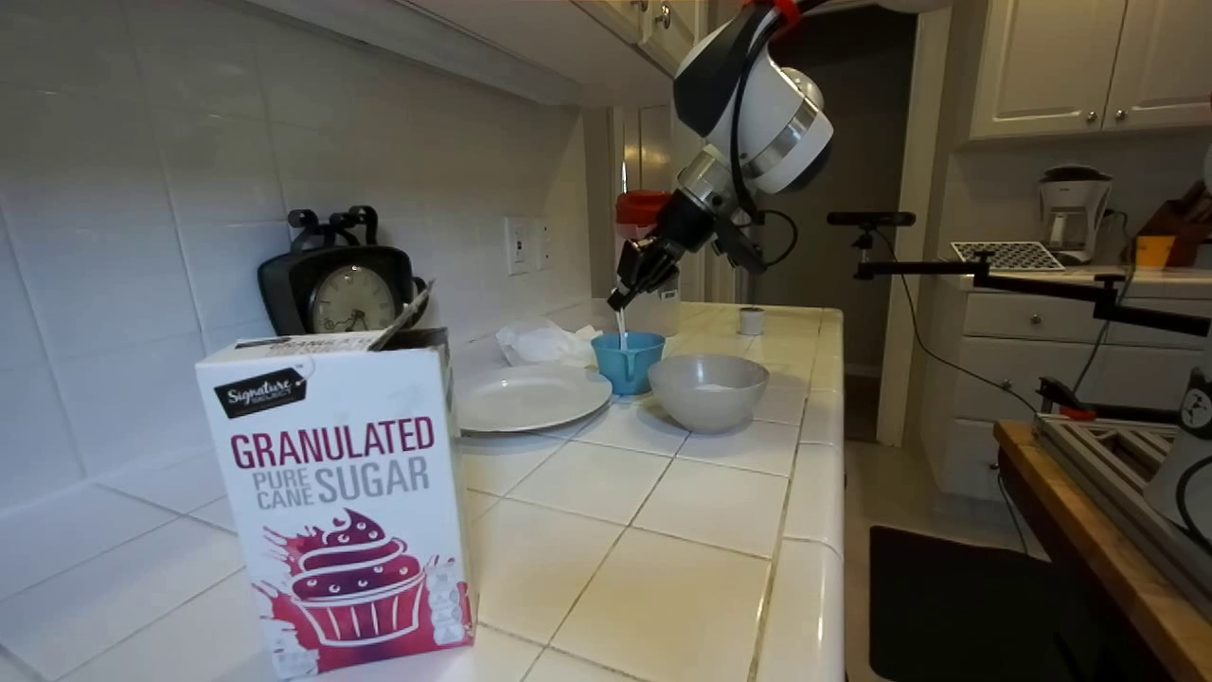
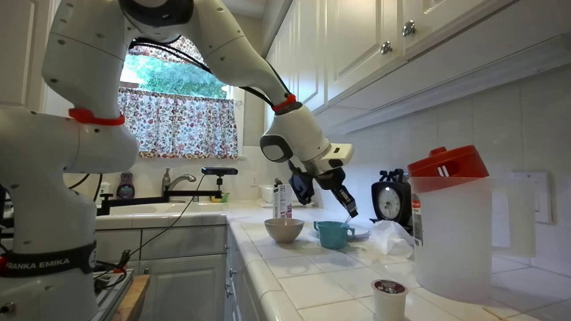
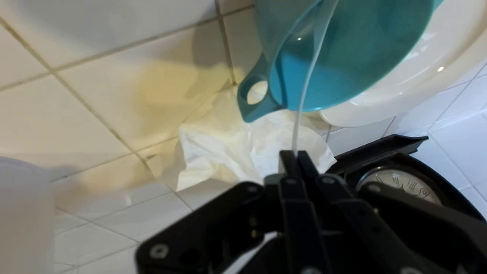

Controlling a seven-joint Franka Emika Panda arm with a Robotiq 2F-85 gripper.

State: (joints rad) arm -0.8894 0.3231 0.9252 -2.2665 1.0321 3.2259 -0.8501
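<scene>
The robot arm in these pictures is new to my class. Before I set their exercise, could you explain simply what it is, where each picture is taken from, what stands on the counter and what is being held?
The machine is a jointed robot arm; its end effector pinches things, like tongs. Two pictures come from cameras outside the robot, looking from different places; the third comes from its wrist, looking past the end effector. It is shut on a thin pale utensil, whose lower end reaches into a blue cup. Near the cup, on the white tiled counter, are a grey bowl, a white plate and a crumpled white sheet, perhaps paper or cloth. A black clock, a sugar box, a small tub and a pitcher with a tilted red lid stand there too.
</scene>
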